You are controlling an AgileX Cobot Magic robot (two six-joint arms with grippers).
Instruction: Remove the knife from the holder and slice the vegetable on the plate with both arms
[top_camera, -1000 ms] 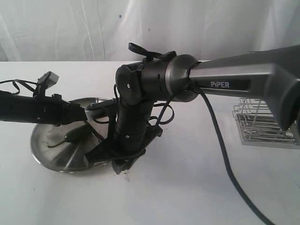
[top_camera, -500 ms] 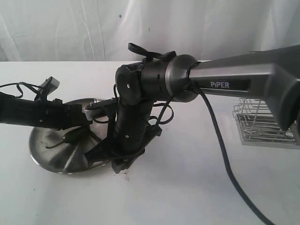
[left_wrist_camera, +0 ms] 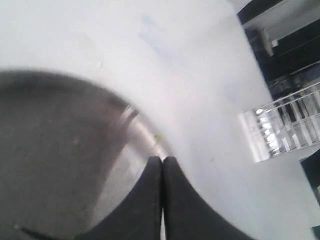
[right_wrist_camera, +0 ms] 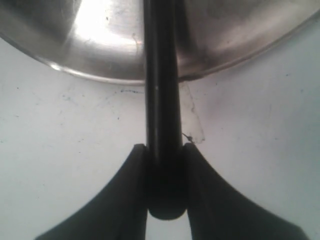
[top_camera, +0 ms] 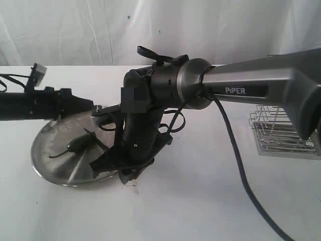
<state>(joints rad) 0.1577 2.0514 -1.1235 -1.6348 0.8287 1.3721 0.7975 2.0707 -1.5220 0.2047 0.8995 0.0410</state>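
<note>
The dark green vegetable (top_camera: 80,144) lies whole on the steel plate (top_camera: 50,160), its thin stem pointing left. My right gripper (top_camera: 114,168) hangs at the plate's near right rim, shut on the black knife (right_wrist_camera: 162,75) by the end of its handle. The knife reaches in over the plate (right_wrist_camera: 100,40), and its thin dark blade (top_camera: 100,144) slants just right of the vegetable. My left gripper (top_camera: 90,106) is shut and empty, held above the plate's far rim, apart from the vegetable. In the left wrist view its fingertips (left_wrist_camera: 162,161) are pressed together over the plate's rim (left_wrist_camera: 145,131).
The wire holder (top_camera: 283,133) stands on the white table at the far right, and the holder (left_wrist_camera: 285,125) also shows in the left wrist view. The right arm's long "PiPER" link (top_camera: 241,85) and its cable (top_camera: 241,165) cross the middle. A white curtain hangs behind the table.
My left gripper has lifted off the vegetable and risen to the plate's far rim, leaving the vegetable uncovered. The right gripper and knife have stayed almost still.
</note>
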